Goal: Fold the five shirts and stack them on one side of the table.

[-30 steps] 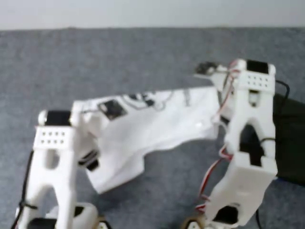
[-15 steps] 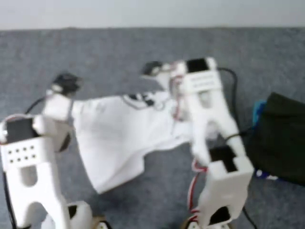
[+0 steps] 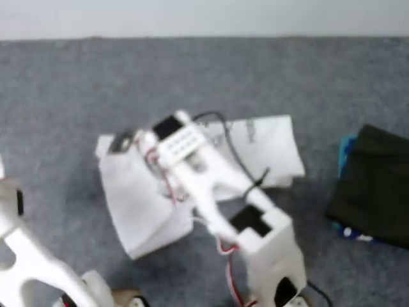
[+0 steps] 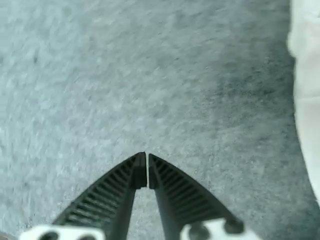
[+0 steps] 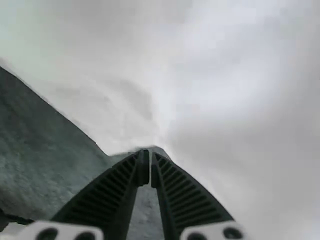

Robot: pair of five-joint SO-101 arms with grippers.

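A white shirt (image 3: 268, 150) lies spread on the grey table (image 3: 64, 83). My right arm stretches across it, and my right gripper (image 3: 121, 142) sits at the shirt's far left corner. In the right wrist view the right gripper (image 5: 147, 157) is shut, with white cloth (image 5: 225, 100) bunched at its tips and grey table beside it. My left arm (image 3: 25, 249) stands at the near left edge. The left gripper (image 4: 146, 162) is shut with nothing in it and hangs over bare table, with the shirt's edge (image 4: 306, 75) off to one side.
A dark folded shirt (image 3: 374, 185) lies on a blue one (image 3: 346, 148) at the right side of the table. The table's far edge (image 3: 204, 37) meets a pale wall.
My right gripper has swept from the shirt's far right corner leftward across the shirt to its far left corner. The left arm has pulled back off the shirt to the near left.
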